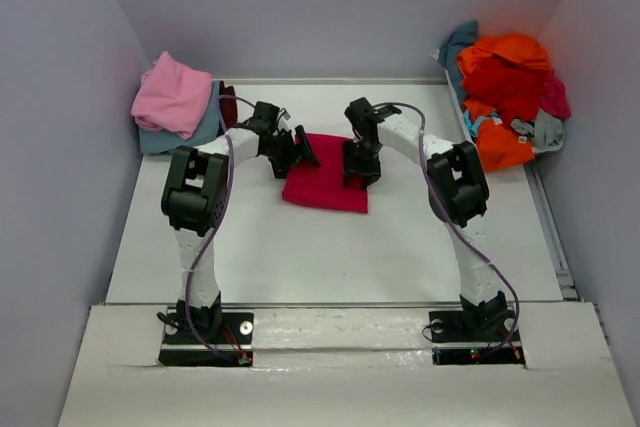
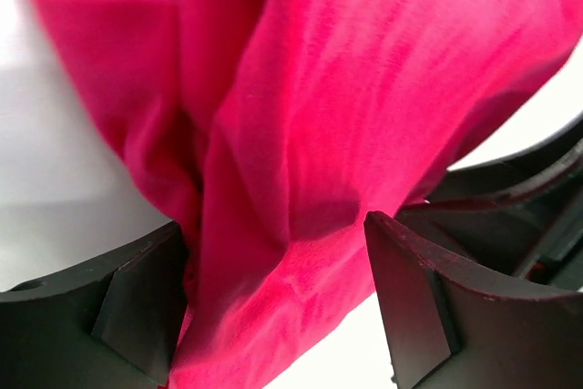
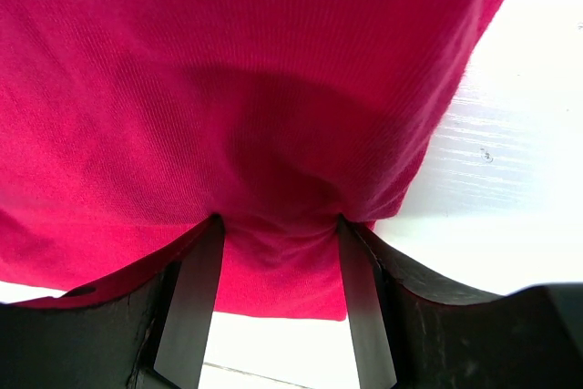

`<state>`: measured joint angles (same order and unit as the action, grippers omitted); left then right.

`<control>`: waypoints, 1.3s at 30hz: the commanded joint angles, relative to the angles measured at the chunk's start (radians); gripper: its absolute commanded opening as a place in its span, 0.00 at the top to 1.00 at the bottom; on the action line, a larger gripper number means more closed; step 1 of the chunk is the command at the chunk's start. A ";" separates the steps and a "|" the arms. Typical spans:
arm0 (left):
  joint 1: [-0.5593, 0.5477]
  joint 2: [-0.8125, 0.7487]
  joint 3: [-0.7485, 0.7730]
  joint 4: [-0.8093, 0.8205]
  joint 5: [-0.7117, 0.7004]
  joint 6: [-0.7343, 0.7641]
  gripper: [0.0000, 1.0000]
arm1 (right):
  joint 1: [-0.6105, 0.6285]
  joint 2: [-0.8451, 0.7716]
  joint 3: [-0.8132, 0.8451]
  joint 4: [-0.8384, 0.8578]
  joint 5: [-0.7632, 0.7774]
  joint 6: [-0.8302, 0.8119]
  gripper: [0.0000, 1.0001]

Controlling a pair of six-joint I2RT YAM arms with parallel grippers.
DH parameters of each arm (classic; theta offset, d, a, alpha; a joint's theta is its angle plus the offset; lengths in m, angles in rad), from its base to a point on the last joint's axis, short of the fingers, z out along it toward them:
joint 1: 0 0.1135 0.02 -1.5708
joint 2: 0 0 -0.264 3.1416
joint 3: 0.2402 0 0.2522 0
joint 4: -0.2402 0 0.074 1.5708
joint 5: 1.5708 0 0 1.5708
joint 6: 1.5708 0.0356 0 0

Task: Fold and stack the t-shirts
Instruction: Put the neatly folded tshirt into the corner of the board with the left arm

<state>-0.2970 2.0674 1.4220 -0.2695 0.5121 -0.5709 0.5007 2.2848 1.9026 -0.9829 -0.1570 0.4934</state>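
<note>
Magenta-red t-shirt folded into compact rectangle, edges slightly rumpled.

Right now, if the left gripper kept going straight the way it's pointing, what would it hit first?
The magenta-red t-shirt. The left gripper already has that cloth bunched between its fingers, so it would push straight into the folded shirt, probably with the white table just beneath, though depth is hard to judge.

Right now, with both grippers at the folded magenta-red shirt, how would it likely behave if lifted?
The magenta-red shirt would likely sag: cloth bunches in soft creases between the left gripper fingers. It looks light, lying thin on the table. Its folded layers might slip apart, since cloth wrinkles loosely at the right gripper.
</note>
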 commanded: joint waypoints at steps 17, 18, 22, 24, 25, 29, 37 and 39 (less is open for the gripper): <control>-0.008 0.100 -0.126 0.019 0.151 -0.018 0.48 | 0.006 0.048 0.003 0.021 0.011 -0.015 0.41; -0.008 0.100 -0.127 0.018 0.152 -0.018 0.53 | 0.006 0.047 0.001 0.023 0.010 -0.013 0.41; -0.008 0.103 -0.126 0.015 0.152 -0.018 0.84 | 0.006 0.045 -0.008 0.029 0.008 -0.012 0.41; -0.008 0.108 -0.120 0.009 0.158 -0.018 0.94 | 0.006 0.042 -0.011 0.032 0.007 -0.012 0.41; -0.008 0.109 -0.118 0.010 0.157 -0.012 0.94 | 0.006 0.041 -0.013 0.032 0.005 -0.012 0.41; -0.008 0.080 -0.109 0.035 0.131 -0.007 0.94 | 0.006 0.013 -0.030 0.038 0.025 -0.012 0.41; -0.008 0.028 -0.015 0.062 0.089 -0.029 0.94 | 0.006 -0.122 -0.059 0.038 0.174 0.039 0.28; -0.008 0.017 0.017 0.064 0.075 -0.026 0.94 | 0.006 -0.174 -0.065 0.039 0.203 0.059 0.27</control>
<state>-0.3000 2.1155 1.3731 -0.1841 0.6918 -0.6277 0.5053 2.2307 1.8492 -0.9607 -0.0650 0.5144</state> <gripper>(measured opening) 0.244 0.722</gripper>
